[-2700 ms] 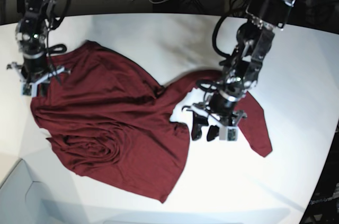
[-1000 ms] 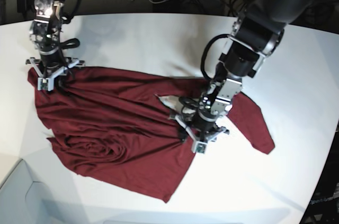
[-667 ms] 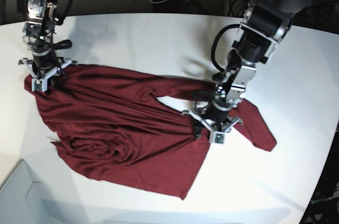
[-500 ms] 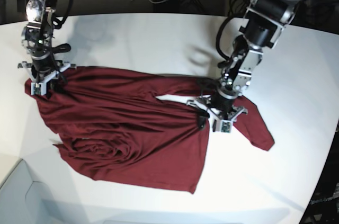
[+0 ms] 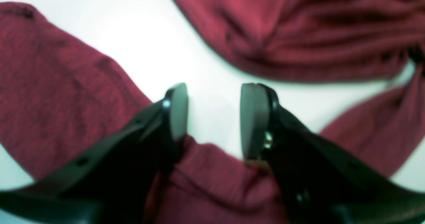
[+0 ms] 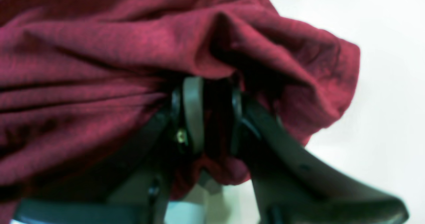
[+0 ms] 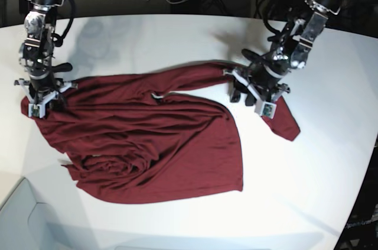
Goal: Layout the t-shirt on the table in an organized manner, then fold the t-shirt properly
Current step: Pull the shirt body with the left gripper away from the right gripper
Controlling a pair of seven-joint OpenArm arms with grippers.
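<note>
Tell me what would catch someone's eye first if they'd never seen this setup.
The dark red t-shirt, spread rumpled across the white table, dominates the base view. At its left edge the right tool pinches a bunched corner of fabric, seen up close in the right wrist view. Toward the right, the left tool stands open over the shirt beside a stretched-out sleeve, white table showing between its pads.
</note>
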